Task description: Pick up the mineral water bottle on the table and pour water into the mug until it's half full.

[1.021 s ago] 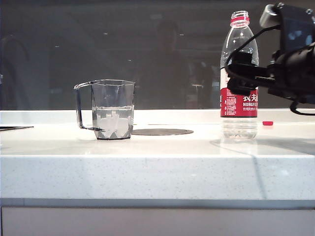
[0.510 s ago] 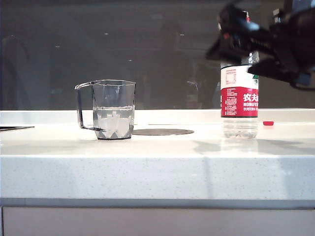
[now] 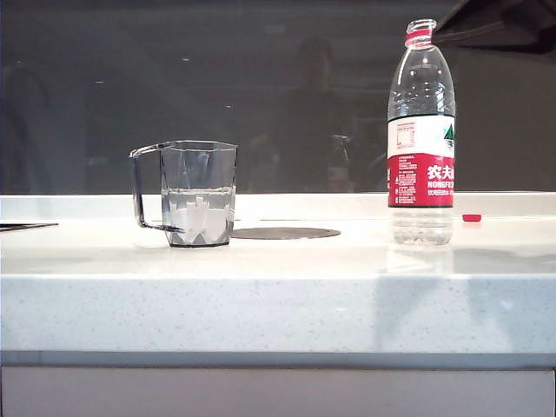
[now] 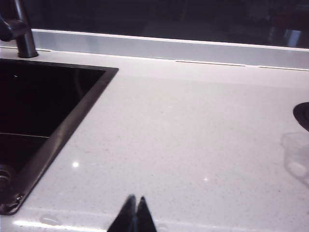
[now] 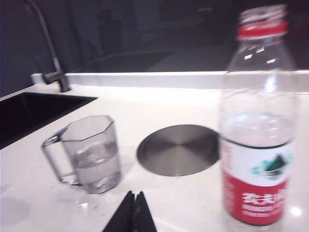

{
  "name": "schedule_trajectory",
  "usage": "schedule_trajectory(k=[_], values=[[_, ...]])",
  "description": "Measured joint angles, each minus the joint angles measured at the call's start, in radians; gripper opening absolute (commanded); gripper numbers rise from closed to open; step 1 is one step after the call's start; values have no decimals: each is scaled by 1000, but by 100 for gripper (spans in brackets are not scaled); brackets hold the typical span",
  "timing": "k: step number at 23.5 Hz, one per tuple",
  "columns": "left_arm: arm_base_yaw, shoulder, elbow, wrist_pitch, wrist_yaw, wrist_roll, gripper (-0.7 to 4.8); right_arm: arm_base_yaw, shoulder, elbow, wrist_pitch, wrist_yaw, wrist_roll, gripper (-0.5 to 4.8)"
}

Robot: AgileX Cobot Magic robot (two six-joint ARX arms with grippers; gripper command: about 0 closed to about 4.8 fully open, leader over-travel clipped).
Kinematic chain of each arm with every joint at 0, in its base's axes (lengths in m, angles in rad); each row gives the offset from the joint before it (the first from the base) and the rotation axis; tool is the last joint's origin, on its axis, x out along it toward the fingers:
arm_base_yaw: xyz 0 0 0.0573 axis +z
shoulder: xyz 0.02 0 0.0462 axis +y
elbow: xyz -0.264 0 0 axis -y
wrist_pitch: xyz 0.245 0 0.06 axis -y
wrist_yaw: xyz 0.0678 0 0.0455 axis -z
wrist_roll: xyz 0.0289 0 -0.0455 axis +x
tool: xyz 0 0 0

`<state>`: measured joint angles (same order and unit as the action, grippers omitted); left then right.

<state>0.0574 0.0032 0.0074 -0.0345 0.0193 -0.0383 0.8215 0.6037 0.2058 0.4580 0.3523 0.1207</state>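
The mineral water bottle (image 3: 420,130) stands upright and uncapped on the right of the white table (image 3: 278,287), with nothing holding it. The clear faceted mug (image 3: 198,193) stands to its left, handle turned away from the bottle, with water (image 3: 199,213) about halfway up. The right wrist view shows the bottle (image 5: 258,145) close by and the mug (image 5: 91,154) further off. My right gripper (image 5: 135,194) is shut and empty, above the table near the bottle's neck. Only a dark part of that arm (image 3: 504,22) shows in the exterior view's top right corner. My left gripper (image 4: 135,199) is shut over bare countertop.
A flat grey disc (image 3: 285,233) lies in the table between mug and bottle. A small red cap (image 3: 472,217) lies behind the bottle to its right. A black sink (image 4: 38,121) with a dark tap (image 4: 21,29) sits beyond the mug's side.
My right gripper, open beside the bottle a second ago, has risen and shut. Bottle and mug have stayed put.
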Motion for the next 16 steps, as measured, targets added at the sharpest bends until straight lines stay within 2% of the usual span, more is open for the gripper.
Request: schedule_trajectory(k=[12, 16], values=[[-4, 0, 0, 0, 0, 0, -4, -2, -99, 0, -41, 11, -8, -2], [-54, 0, 0, 0, 1, 0, -4, -2, -150, 0, -132, 11, -9, -2]])
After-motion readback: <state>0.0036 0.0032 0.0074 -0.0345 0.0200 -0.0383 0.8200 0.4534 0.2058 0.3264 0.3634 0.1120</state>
